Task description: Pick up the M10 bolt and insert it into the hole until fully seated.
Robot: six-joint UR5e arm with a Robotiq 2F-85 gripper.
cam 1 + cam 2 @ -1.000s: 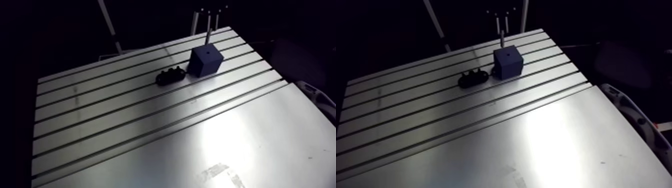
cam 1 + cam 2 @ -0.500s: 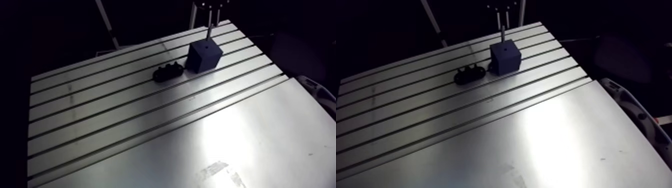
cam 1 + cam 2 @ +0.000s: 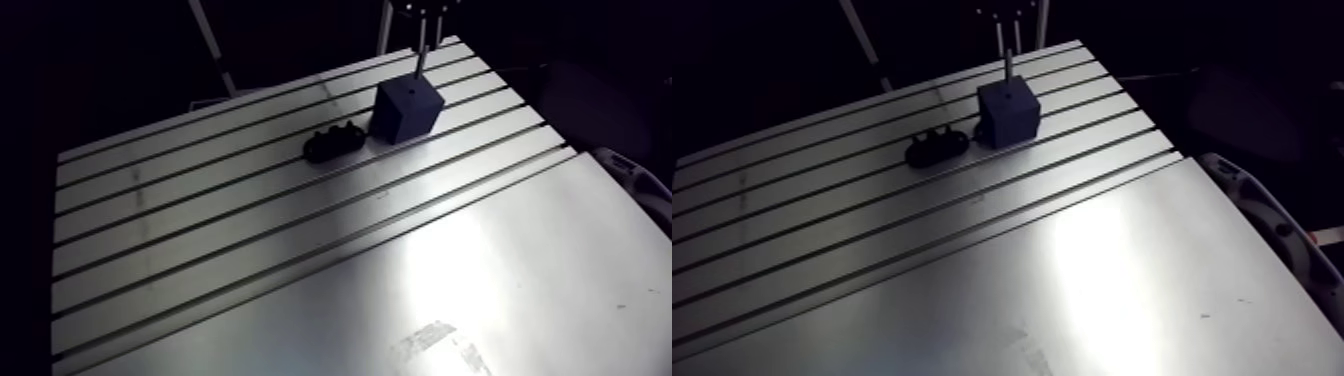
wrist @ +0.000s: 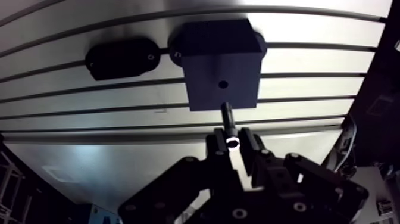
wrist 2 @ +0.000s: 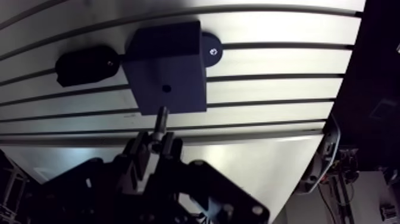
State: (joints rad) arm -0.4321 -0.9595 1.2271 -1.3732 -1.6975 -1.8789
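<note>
Wrist view: the M10 bolt (image 4: 227, 116) is clamped in the gripper (image 4: 232, 144), shank pointed down above the block (image 4: 220, 59) near the table's (image 3: 300, 260) far edge, presumably for alignment with the hole (image 4: 222, 84).

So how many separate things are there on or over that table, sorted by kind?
blue block with a hole: 1
black piece beside the block: 1
bolt, gripped in the hand: 1
Total: 3
</note>
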